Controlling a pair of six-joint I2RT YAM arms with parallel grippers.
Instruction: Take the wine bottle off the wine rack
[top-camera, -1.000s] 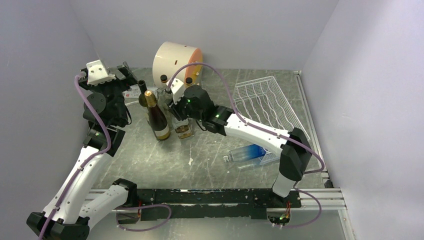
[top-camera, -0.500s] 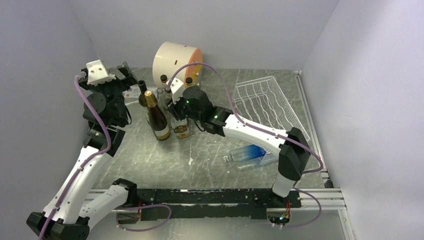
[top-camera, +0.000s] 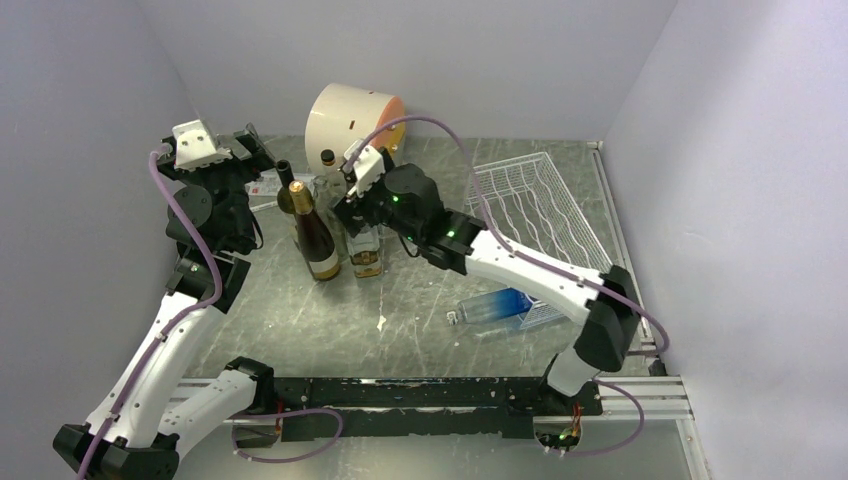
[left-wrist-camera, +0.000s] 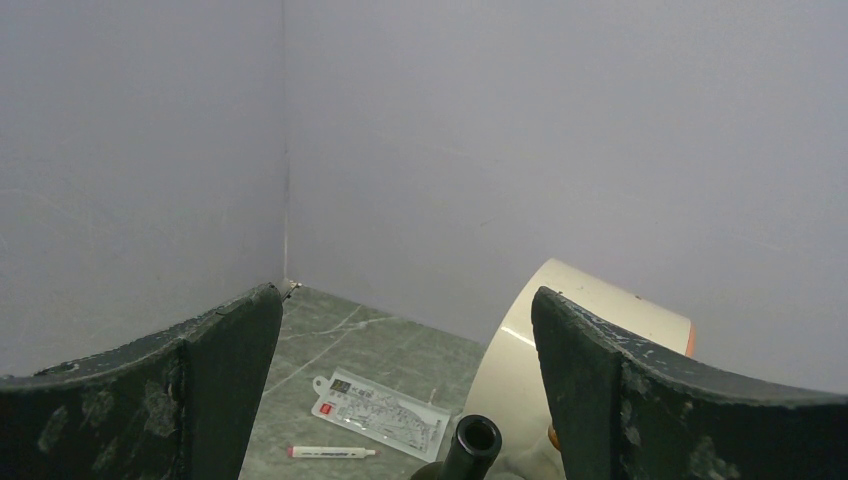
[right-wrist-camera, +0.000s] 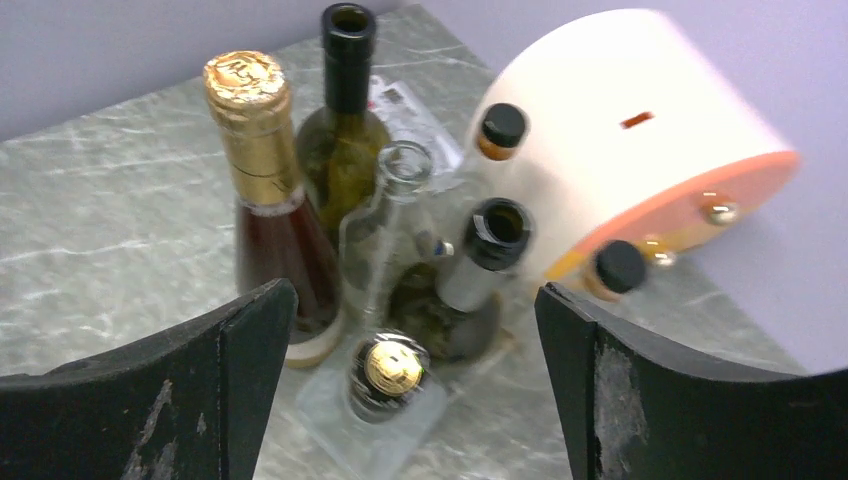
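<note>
The white wire wine rack (top-camera: 535, 205) lies at the back right, and I see a blue bottle in its near end. A cluster of bottles stands at centre-left. In it is a clear square bottle with a gold cap (right-wrist-camera: 392, 368), standing upright on the table (top-camera: 366, 255). My right gripper (right-wrist-camera: 415, 390) hovers open just above that cap (top-camera: 350, 198), touching nothing. A dark wine bottle with gold foil (top-camera: 312, 235) stands beside it (right-wrist-camera: 265, 180). Raised at the back left, my left gripper (left-wrist-camera: 405, 400) is open and empty (top-camera: 245, 148).
A cream drum with an orange face (top-camera: 350, 115) stands behind the cluster. A green open-necked bottle (right-wrist-camera: 345, 130), a clear one (right-wrist-camera: 395, 210) and a dark one (right-wrist-camera: 480, 260) crowd together. A blue plastic bottle (top-camera: 495, 305) lies in the rack's near end. A packet (left-wrist-camera: 380, 410) and pen (left-wrist-camera: 330, 452) lie back left.
My right gripper has opened, let go of the gold-capped square bottle and risen a little above it. The bottle stays standing. The left arm has not moved.
</note>
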